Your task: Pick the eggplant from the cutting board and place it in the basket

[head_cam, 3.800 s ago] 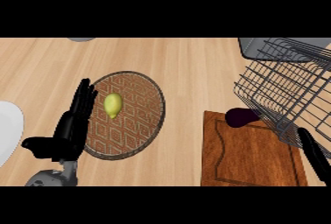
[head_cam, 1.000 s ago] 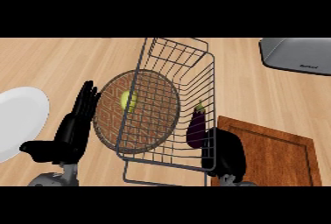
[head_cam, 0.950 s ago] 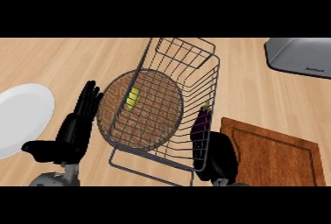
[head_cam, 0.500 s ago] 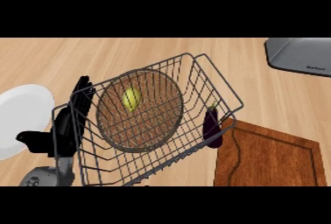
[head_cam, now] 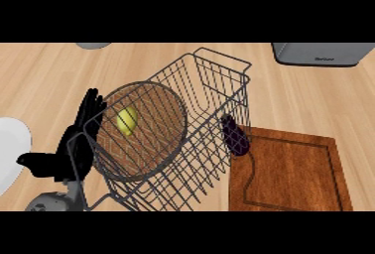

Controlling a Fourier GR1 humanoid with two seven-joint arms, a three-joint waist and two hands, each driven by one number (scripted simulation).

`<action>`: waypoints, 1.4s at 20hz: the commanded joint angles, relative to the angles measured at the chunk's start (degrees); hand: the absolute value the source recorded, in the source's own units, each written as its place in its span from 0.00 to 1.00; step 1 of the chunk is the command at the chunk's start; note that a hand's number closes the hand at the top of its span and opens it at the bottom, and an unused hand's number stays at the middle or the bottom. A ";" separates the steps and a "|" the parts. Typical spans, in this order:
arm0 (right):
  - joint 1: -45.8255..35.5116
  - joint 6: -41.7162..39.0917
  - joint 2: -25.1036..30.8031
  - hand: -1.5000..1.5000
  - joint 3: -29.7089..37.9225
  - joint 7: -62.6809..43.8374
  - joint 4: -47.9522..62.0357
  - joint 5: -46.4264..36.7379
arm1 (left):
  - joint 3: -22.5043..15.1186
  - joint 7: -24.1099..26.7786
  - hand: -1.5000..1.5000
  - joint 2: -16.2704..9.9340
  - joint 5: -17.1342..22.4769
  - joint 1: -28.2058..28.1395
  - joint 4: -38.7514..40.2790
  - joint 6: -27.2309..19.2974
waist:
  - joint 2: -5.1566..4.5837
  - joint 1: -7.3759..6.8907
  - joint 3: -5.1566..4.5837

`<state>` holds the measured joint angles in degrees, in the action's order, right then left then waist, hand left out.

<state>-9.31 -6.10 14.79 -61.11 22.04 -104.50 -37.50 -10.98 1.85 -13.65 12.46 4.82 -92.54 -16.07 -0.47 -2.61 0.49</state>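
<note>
The dark purple eggplant (head_cam: 234, 135) lies at the left edge of the wooden cutting board (head_cam: 293, 173), against the outside of the wire basket's right wall. The basket (head_cam: 183, 129) is tipped over at a slant and covers a round woven mat (head_cam: 150, 149) with a yellow-green fruit (head_cam: 127, 120) on it. My left hand (head_cam: 79, 141) stands at the basket's left side, fingers straight up, open, holding nothing. My right hand does not show.
A white plate (head_cam: 11, 149) sits at the left edge. A grey appliance (head_cam: 316, 52) stands at the back right, and a small grey object (head_cam: 93, 45) at the back left. Bare wooden counter (head_cam: 315, 104) lies behind the board.
The basket swung from the right onto the round mat and tipped over further. My right hand, which was near the eggplant beside the basket, has left the view; the eggplant now rests at the board's edge.
</note>
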 commanded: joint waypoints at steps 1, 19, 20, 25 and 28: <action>4.41 -0.22 8.73 1.00 1.80 13.83 -11.26 10.88 | 0.88 0.74 0.50 -0.17 -0.03 -1.00 -0.34 -0.51 | -0.09 1.89 -0.05; -0.85 -13.33 28.32 1.00 41.29 38.25 5.19 36.78 | 2.09 -0.98 0.50 0.26 -0.36 -4.27 -2.68 1.02 | 0.41 2.24 -0.47; -3.45 -15.57 28.80 1.00 42.90 36.83 6.28 38.99 | 0.94 1.88 0.50 1.86 -1.65 -4.37 -1.91 0.65 | 0.39 2.18 -0.48; -12.87 -17.24 21.18 1.00 40.46 31.24 15.47 39.53 | 2.68 0.87 0.50 0.91 -1.33 -3.11 -2.09 2.33 | 0.31 1.71 -0.49; -19.46 -17.54 17.21 1.00 40.32 28.47 20.48 38.29 | 0.59 1.14 0.50 3.45 -3.95 -2.64 -0.12 0.70 | 0.30 1.73 -0.49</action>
<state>-21.84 -18.33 36.20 -21.54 49.39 -91.08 0.95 -9.22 2.53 -12.07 10.08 1.89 -93.48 -14.83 -0.15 -0.77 0.01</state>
